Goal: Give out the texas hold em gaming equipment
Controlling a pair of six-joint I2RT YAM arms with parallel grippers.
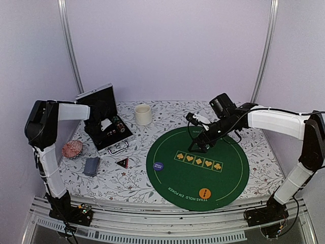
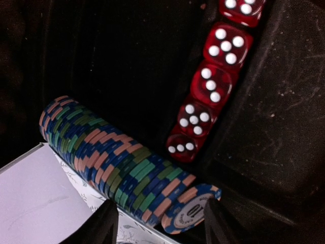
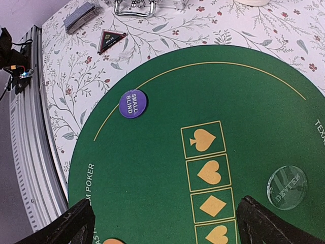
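My left gripper (image 1: 108, 123) is inside the open black case (image 1: 96, 99). In the left wrist view it (image 2: 162, 227) is open, with its jaws either side of the near end of a lying row of blue, green and salmon poker chips (image 2: 117, 160). The end chip (image 2: 192, 211) reads 10. My right gripper (image 1: 199, 145) hangs open and empty above the green poker mat (image 1: 228, 173), which also shows in the right wrist view (image 3: 175, 230). A purple small-blind disc (image 3: 133, 103), an orange disc (image 1: 204, 193) and a clear disc (image 3: 287, 188) lie on the mat. A black-red triangular token (image 1: 122, 162) and a grey-blue card deck (image 1: 92, 165) lie left of it.
A row of red dice (image 2: 205, 96) lies beside the chips in the case. A cream mug (image 1: 143, 114) stands behind the mat. A pink-red round object (image 1: 72, 149) sits at the far left. The case handle (image 3: 134, 7) points at the mat.
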